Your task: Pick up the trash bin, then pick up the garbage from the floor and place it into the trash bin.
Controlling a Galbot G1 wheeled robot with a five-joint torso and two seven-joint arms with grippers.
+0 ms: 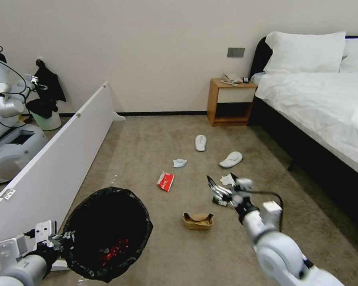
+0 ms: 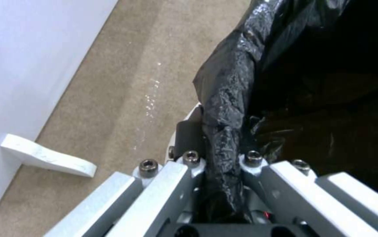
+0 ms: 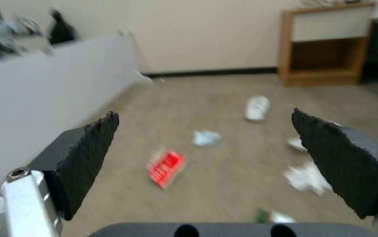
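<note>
The trash bin, lined with a crinkly black bag, is held off the floor at the lower left with something red inside. My left gripper is shut on its bagged rim. My right gripper hangs open above the floor, over a small bottle and beside a crumpled white tissue. Garbage lies on the carpet: a red-and-white wrapper, a brown cardboard scrap, another tissue and two white slippers. Between the open right fingers I see the wrapper and tissue.
A long white partition board runs along the left. A bed fills the right side, with a wooden nightstand by the wall. Behind the board stand another robot and a pale bin.
</note>
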